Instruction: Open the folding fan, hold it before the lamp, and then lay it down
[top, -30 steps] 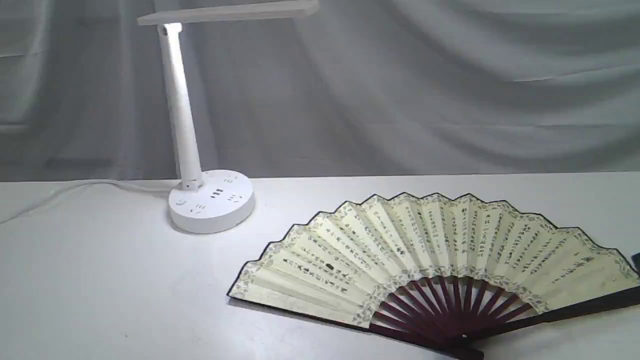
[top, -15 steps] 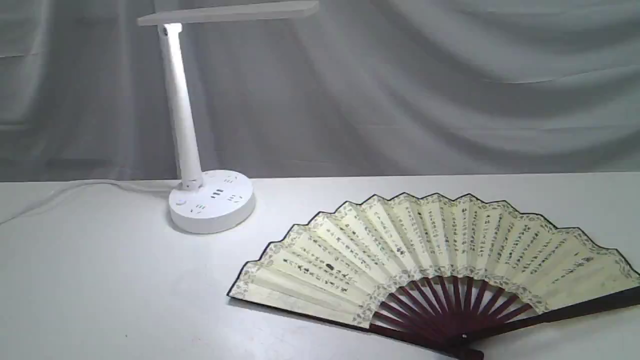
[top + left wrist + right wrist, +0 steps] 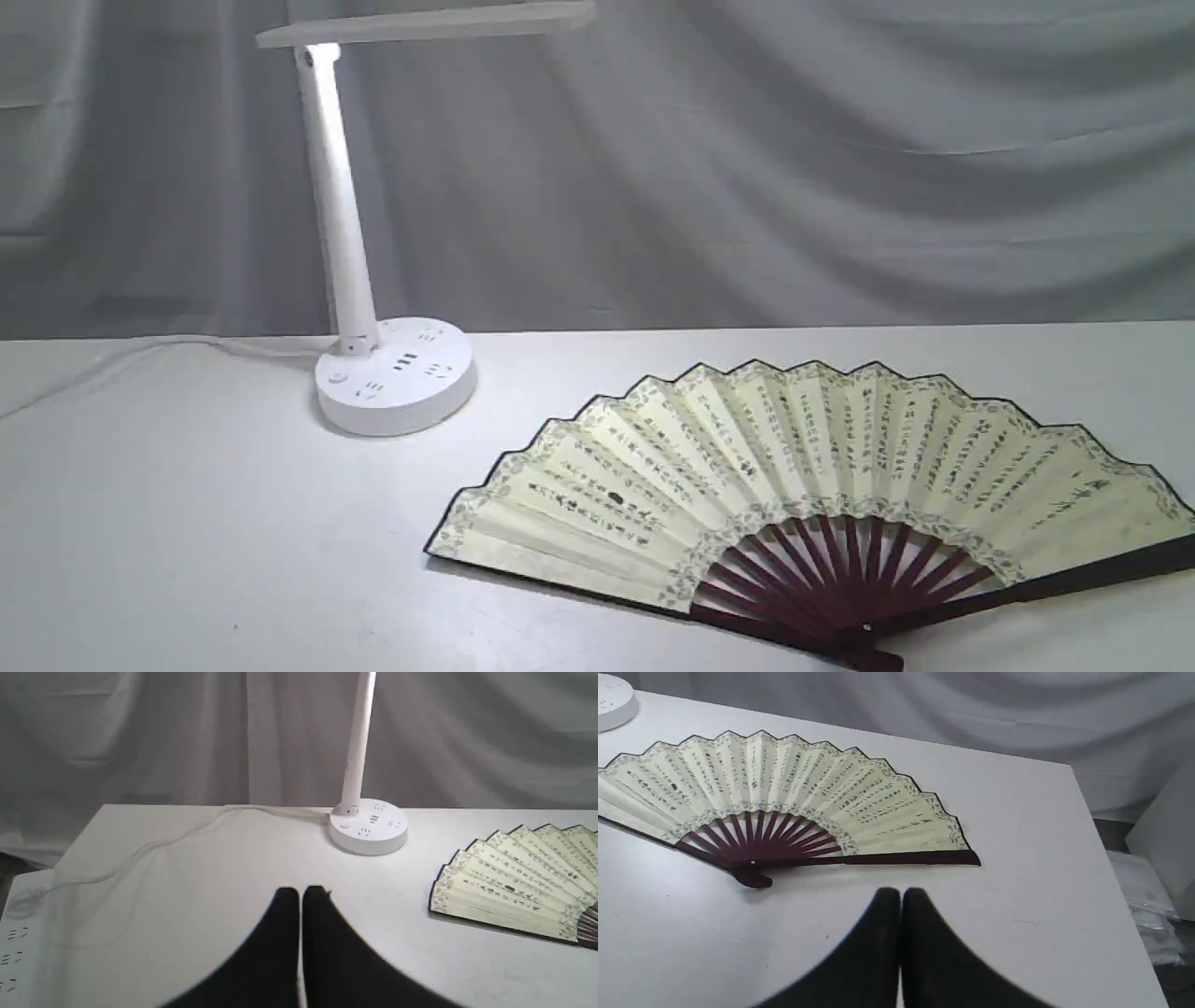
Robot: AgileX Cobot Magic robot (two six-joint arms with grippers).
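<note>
We see a white counter [image 3: 187,523] before a draped grey curtain [image 3: 840,187]. A white power strip [image 3: 14,952] lies beside its edge.

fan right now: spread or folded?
Spread. The folding fan lies flat on the table, pleated leaf fanned wide, ribs splayed. The left gripper and right gripper sit apart from it.

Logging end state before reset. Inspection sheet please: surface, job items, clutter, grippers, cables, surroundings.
Surface: white table, faint scuffs.
Fan: folding fan fully open, lying flat, apart from the lamp.
Lamp: upright.
Clutter: nothing seen.
Grippers: left gripper and right gripper both shut, empty, clear of the fan.
Cables: white cable trails from the lamp base toward the table edge.
Surroundings: grey curtain behind.
</note>
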